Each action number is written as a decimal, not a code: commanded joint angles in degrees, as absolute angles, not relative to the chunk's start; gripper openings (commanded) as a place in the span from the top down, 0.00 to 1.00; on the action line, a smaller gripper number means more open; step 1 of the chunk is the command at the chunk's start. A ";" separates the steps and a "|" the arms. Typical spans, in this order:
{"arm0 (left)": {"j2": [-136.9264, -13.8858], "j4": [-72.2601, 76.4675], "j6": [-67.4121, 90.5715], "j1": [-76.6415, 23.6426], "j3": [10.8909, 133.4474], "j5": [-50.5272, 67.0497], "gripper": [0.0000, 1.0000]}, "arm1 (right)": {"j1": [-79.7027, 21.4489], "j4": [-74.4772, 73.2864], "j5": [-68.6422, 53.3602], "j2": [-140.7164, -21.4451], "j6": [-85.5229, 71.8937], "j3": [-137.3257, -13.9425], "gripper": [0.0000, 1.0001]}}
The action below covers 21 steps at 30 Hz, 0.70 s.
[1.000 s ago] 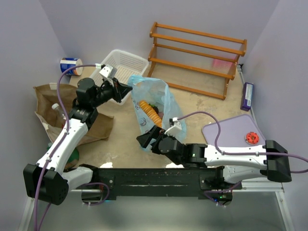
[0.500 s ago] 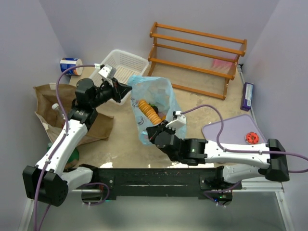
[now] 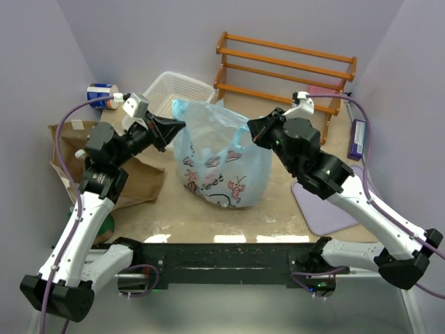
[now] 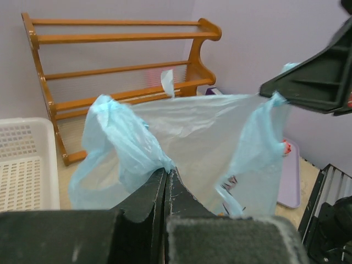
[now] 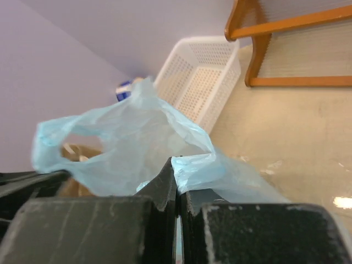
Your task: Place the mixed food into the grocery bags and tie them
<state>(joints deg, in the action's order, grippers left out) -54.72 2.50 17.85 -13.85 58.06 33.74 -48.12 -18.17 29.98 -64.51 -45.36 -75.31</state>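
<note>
Mid beige counter (image 3: 174, 209), your thin translucent light blue plastic bag with dark print (image 3: 221, 167) stands between both arms, top pulled wide. Your left end effector (image 3: 181, 126) is clamped on its left handle and your right end effector (image 3: 250, 132) is pinched on its right handle.

The top view looks steeply down from above and behind the arm bases. It takes in the whole bench (image 3: 174, 209) up to the rack (image 3: 285, 76) at the far edge. The left wrist camera sits close behind the left gripper (image 4: 166, 173), facing the far right corner. The right wrist camera, close behind the right gripper (image 5: 177, 177), faces the far left corner and the basket (image 5: 203, 77). All three views share the bag (image 3: 222, 160).
</note>
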 commanded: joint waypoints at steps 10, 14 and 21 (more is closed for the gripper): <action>-50.01 6.94 21.89 -14.41 47.02 37.70 1.00 | -33.66 -20.03 8.19 -67.15 -34.12 -69.78 0.79; -49.66 7.03 19.08 -14.41 47.55 38.14 1.00 | -33.66 -24.07 2.22 -65.04 -29.28 -75.04 0.22; -49.83 5.81 18.46 -14.50 48.34 38.76 0.92 | -33.57 -24.09 -2.26 -60.38 -18.12 -79.98 0.01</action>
<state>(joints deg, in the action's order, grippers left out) -50.26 4.62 20.01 -14.28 46.54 37.06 -33.69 -25.34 3.16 -62.92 -26.57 -75.13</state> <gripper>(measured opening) 0.015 0.984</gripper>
